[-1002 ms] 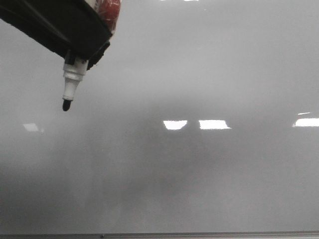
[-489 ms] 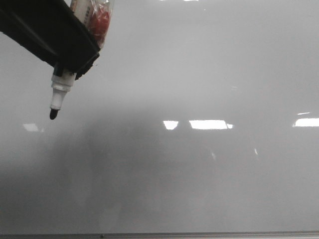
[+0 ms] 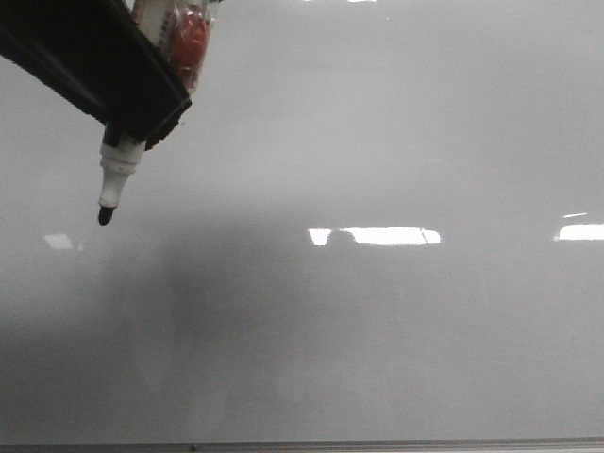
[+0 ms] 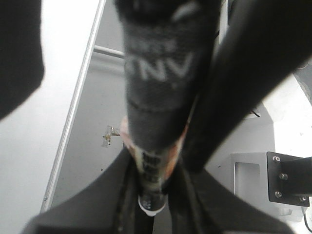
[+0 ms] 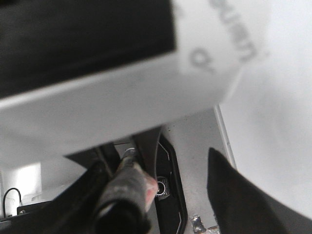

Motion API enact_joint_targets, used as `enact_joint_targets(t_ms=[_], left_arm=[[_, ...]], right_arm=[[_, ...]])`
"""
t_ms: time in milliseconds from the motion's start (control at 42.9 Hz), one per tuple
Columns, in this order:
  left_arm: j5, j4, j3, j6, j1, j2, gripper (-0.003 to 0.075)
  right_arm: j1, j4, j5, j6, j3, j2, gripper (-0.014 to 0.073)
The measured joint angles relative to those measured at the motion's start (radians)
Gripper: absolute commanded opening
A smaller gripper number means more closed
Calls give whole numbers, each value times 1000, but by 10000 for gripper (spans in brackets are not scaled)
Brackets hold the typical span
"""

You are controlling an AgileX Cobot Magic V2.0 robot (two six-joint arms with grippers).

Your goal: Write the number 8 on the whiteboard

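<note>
Jaws of the left gripper (image 3: 132,113) clenched around a marker (image 3: 115,175), tip down near the whiteboard (image 3: 377,142); tip contact impossible to judge. Right gripper (image 5: 163,195) too blurred to call. No number 8 visible anywhere yet. Best to press lightly, keep the tip steady, and close both loops in one stroke. Plenty of bare board to the right and below; only the metal edge (image 3: 377,444) to avoid.

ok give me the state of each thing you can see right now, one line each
Glossy grey-white whiteboard: blank, no 8 drawn yet.
Black-tipped white marker: uncapped, tilted, tip pointing down; contact with board unclear.
Left tool: shut on the marker.
Right tool: view blurred, state unclear.
</note>
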Motion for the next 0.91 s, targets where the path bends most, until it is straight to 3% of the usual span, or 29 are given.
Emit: enact_joint_targets(t_ms=[256,373,536,606,722,909], left_arm=[[-19,2,0,0,0,0,63],[-19,4,1,0,0,0,110],[-19,0,2,6,0,0,319],[-25,-6,4,8,0,0,370],[-22,-23,4,0,0,0,339],[-20,-49,4,-17,36,-4,196]], right_arm=[[6,20,10,1,0,4,66],[9,19,11,1,0,4,-74],[9,17,13,2,0,4,-60],[9,11,14,3,0,4,-60],[6,-9,9,4,0,4,-60],[-39,-2,7,4,21,-32,-60]])
